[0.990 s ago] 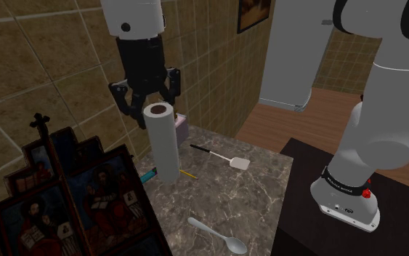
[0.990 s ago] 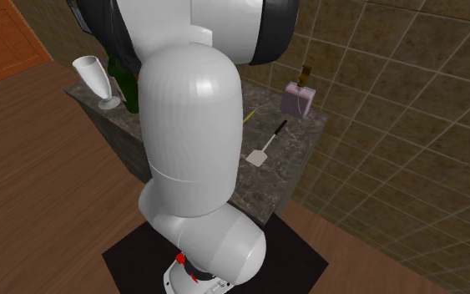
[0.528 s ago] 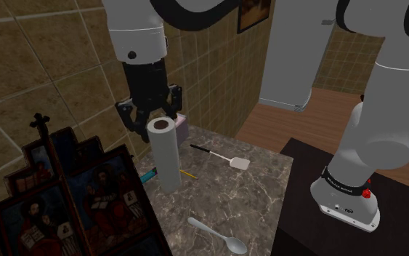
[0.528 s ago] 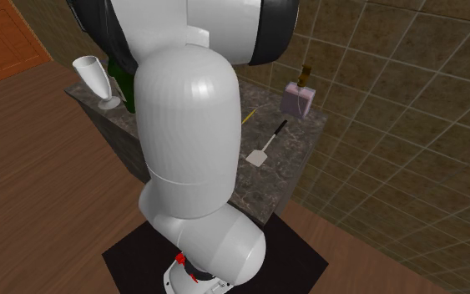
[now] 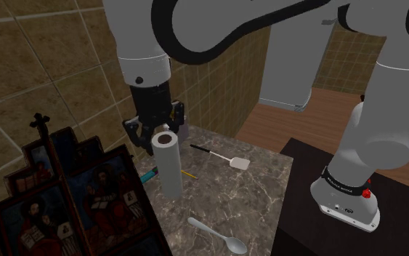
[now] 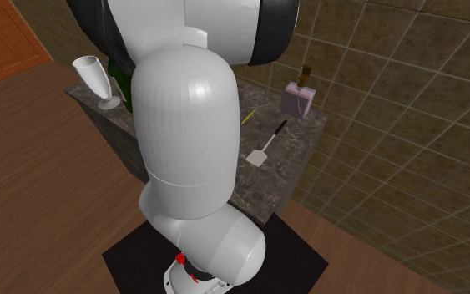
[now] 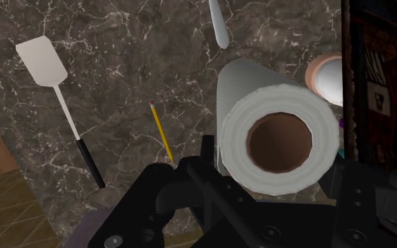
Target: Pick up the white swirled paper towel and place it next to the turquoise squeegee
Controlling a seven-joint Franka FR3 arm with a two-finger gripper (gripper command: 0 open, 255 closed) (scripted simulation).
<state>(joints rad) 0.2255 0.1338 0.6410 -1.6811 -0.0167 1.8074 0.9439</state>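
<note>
icon panels (image 5: 65,204): painted, dark frames, far left in shoulder view, standing on bench (image 5: 257,185) edge; worth avoiding during carry
squeegee (image 5: 150,175): turquoise sliver poking out beside panels, just left of roll's lower half; mostly hidden
paper towel roll (image 5: 168,169): white-grey, brown core, roughly upright mid-bench, just right of squeegee; base touching bench or just off it, cannot tell which
gripper (image 5: 158,131): straddling roll's top end from above
fingers (image 5: 133,131): narrow, pressed on opposite sides of roll's top, holding it; same seen in wrist view, paper towel roll (image 7: 280,144) end-on between them
handling: probably light; soft, squashy outer wraps over a stiffer core; not fragile, not slippery; tall, so prone to swing or tip when held only at top
where to hold: across outer wall near top, moderate squeeze; lower grab steadier but would crowd squeegee and panels
pencil (image 5: 188,174): yellow, flat on bench, just right of roll's foot
spatula (image 5: 237,163): white blade, black handle, right of pencil, apart from roll
spoon (image 5: 217,234): pale, near bench's front edge, well apart from roll
writing: no brand or print visible on roll; figures with open books on panels, no legible text; dark band at arm base (image 5: 341,185) possibly lettered, too small to read
</note>
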